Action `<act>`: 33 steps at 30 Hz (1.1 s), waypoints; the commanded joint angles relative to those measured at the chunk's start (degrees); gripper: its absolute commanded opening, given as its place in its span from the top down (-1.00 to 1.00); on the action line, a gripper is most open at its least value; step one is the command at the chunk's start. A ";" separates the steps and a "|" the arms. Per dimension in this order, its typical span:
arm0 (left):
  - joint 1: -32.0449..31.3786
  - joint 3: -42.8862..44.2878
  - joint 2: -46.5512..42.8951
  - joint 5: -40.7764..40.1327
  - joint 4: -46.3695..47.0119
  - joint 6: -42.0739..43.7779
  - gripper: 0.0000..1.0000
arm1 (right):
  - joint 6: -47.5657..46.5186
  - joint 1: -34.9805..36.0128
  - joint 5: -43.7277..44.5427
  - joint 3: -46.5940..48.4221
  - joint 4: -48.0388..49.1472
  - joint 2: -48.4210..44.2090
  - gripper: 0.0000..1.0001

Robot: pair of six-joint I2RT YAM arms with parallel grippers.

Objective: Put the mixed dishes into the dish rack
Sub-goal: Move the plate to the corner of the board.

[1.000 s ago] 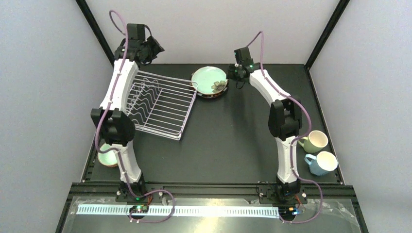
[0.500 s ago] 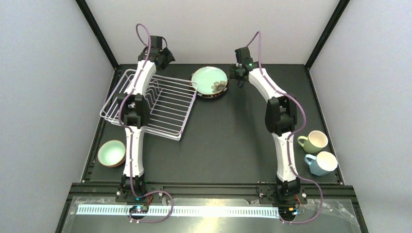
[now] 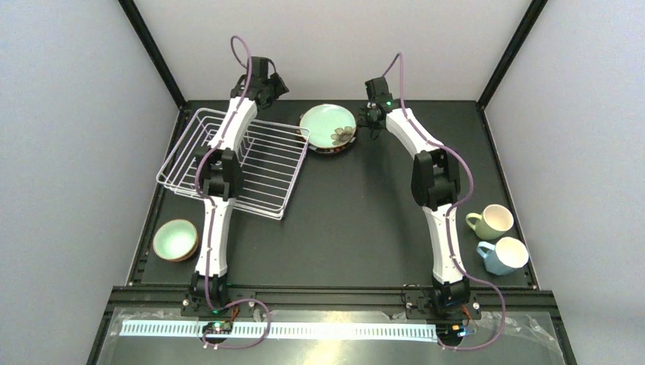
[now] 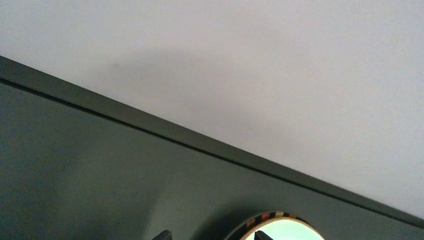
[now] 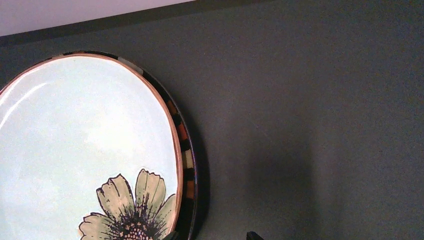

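**Both arms at the far edge, fingers spread, all dishes outside the rack**

Dish rack (image 3: 266, 171): white wire basket on the far left part of the desk (image 3: 365, 205), set at an angle. The left arm reaches over it, so part of its wires is hidden.

Flowered plate (image 3: 327, 125): mint green with a dark banded rim. It sits at the far middle of the desk, just beside the rack's far right corner. A darker reddish edge shows under its near side, and the top view does not show what that is.

Small bowl (image 3: 176, 239): mint inside, on the desk near the left edge. It lies on the near side of the rack and apart from it.

Pale green mug (image 3: 492, 221) and light blue mug (image 3: 505, 255): both upright and close together at the right edge of the desk, the green one farther back. They stand well apart from the rack.

Left fingers (image 3: 278, 81): raised above the far edge of the desk, beyond the rack and to the left of the plate. The left wrist view shows two tips spread apart with nothing between them, and the plate's rim appears ahead.

Right fingers (image 3: 372, 122): just beside the plate's right rim. The right wrist view shows the tips spread and gripping nothing. One tip is at the plate's dark rim, the other over bare desk. Whether the first tip touches the rim cannot be told
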 commanded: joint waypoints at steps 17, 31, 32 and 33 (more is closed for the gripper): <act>-3.68 2.67 5.97 -2.72 -2.09 4.40 -0.87 | -2.79 -0.16 1.02 3.17 -0.86 2.46 -0.54; -5.40 2.99 8.45 0.94 -4.47 3.83 -0.87 | -4.61 -1.49 3.27 4.90 -1.85 3.24 -0.55; -5.59 3.03 8.53 1.18 -4.65 3.82 -0.87 | -4.69 -1.60 3.45 4.90 -1.90 3.33 -0.55; -5.68 2.99 8.66 1.50 -4.75 3.69 -0.87 | -4.72 -1.67 3.62 4.85 -2.00 3.36 -0.55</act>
